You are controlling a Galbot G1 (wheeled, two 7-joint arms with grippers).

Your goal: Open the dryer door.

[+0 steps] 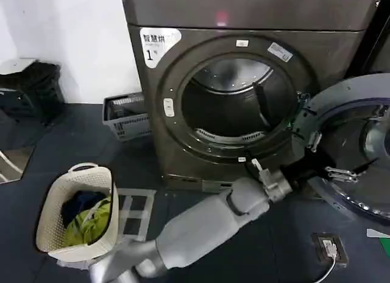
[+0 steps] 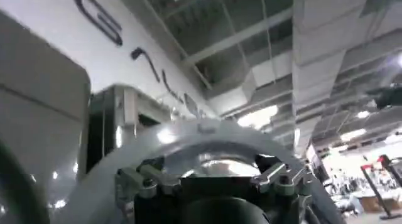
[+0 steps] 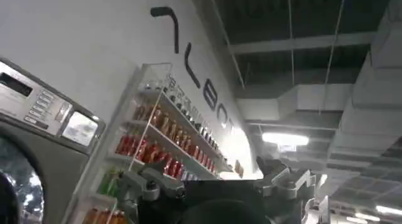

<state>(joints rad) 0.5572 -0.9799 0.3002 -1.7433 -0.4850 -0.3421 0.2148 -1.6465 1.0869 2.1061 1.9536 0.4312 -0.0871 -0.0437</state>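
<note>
At the right of the grey dryer (image 1: 244, 100), the large round chrome-rimmed dryer door (image 1: 356, 106) stands swung wide, drum exposed. The left gripper (image 1: 341, 172) reaches to the door's inner side, seemingly pushing it; whether its jaws are closed is unclear.

You had one dryer (image 1: 244, 94) in front of you, with one dryer door (image 1: 356, 143) swung wide. Two baskets sat on the floor: one cream basket (image 1: 76, 213) (holding clothes) and one grey basket (image 1: 127, 115). One arm (image 1: 207, 225) reached across.
</note>
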